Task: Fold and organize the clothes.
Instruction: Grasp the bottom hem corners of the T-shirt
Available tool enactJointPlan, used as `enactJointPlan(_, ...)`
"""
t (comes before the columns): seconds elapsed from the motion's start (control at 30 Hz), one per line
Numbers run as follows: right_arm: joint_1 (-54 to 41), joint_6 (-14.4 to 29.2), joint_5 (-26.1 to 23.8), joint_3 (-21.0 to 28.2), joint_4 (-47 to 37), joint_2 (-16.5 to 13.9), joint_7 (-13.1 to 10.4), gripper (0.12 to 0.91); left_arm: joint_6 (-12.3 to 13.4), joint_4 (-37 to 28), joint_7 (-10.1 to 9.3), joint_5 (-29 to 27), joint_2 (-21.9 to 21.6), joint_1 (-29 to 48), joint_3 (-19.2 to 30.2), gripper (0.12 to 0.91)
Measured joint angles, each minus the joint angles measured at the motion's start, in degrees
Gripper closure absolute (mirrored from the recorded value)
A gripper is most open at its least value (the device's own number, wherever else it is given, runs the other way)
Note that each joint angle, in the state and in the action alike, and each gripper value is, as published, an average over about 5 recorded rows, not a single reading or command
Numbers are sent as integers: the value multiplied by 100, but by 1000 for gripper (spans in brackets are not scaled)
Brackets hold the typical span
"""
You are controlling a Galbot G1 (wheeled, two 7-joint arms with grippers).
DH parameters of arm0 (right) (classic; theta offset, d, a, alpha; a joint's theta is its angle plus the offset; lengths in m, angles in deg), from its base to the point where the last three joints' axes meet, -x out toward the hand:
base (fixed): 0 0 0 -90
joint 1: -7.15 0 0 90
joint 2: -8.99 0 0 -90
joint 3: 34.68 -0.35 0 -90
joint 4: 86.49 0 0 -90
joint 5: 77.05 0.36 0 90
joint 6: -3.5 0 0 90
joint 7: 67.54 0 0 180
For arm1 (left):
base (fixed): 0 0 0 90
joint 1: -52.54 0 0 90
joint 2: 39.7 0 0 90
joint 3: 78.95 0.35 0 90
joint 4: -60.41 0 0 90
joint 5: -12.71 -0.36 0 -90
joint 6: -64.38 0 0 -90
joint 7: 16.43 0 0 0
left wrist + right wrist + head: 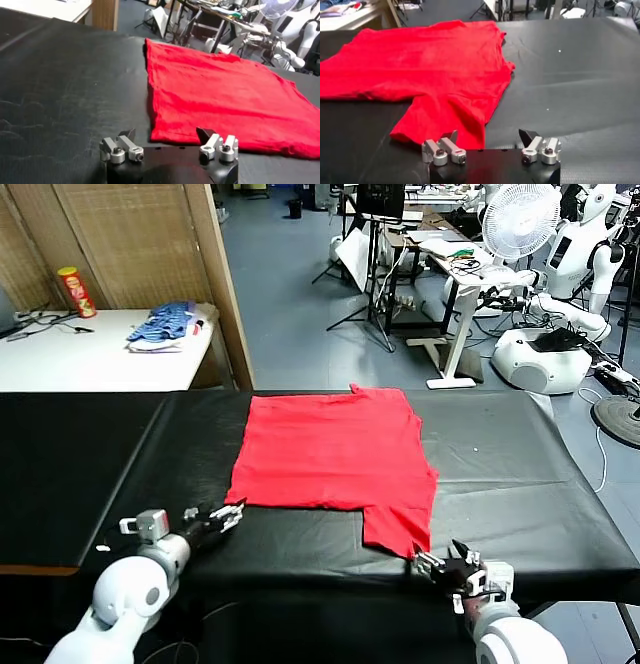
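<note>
Close to the near edge of the black counter (520,474), both arms wait low, one on each side. The right pincer (440,563) has its jaws wide apart and holds nothing. It sits just beside the near corner of the red shirt (335,459), where a flap of cloth hangs down toward the near edge. In the right wrist view that flap lies right in front of the right pincer (487,140), a bit toward the left arm's side. The left pincer (228,514) is wide too and holds nothing. It is near the shirt's other near corner, but not touching it; in the left wrist view the cloth edge (165,136) lies just ahead of the left pincer (166,137). The right arm looks nearer to the cloth. The shirt lies flat in the middle of the counter. Its long way seems to run from left to right. A little bump of cloth sticks out at the far edge.
</note>
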Motion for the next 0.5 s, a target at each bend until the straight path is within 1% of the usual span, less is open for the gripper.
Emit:
enactJointPlan(0.07,-16,-1,-15,18,-21,16,-5,384,1,-30,-2,2,6,19,9,234)
enactJointPlan(0.1,-30,-2,-32,36,-39,30,-9,450,3,-57,-5,3,12,36,17,239)
enactJointPlan(0.17,-47,-9,-70,70,-82,57,-12,550,5,-105,-8,0,26,53,34,275)
enactJointPlan(0.2,-48,-12,-92,90,-104,72,-11,601,8,-126,-8,-7,35,56,40,308)
enactJointPlan(0.3,-25,-14,-157,150,-157,112,-12,751,37,-173,14,-35,65,38,48,455)
enactJointPlan(0.33,-11,-13,-171,168,-164,124,-15,797,51,-173,32,-42,73,21,50,522)
enactJointPlan(0.37,6,-12,-180,180,-165,131,-21,844,65,-164,54,-47,80,-2,50,572)
enactJointPlan(0.4,28,-12,-183,188,-158,136,-32,874,76,-147,78,-53,87,-29,50,623)
enactJointPlan(0.43,52,-12,-181,190,-146,141,-45,888,84,-126,99,-60,93,-56,51,690)
enactJointPlan(0.5,111,-11,-173,179,-107,144,-76,903,90,-76,124,-80,104,-108,47,790)
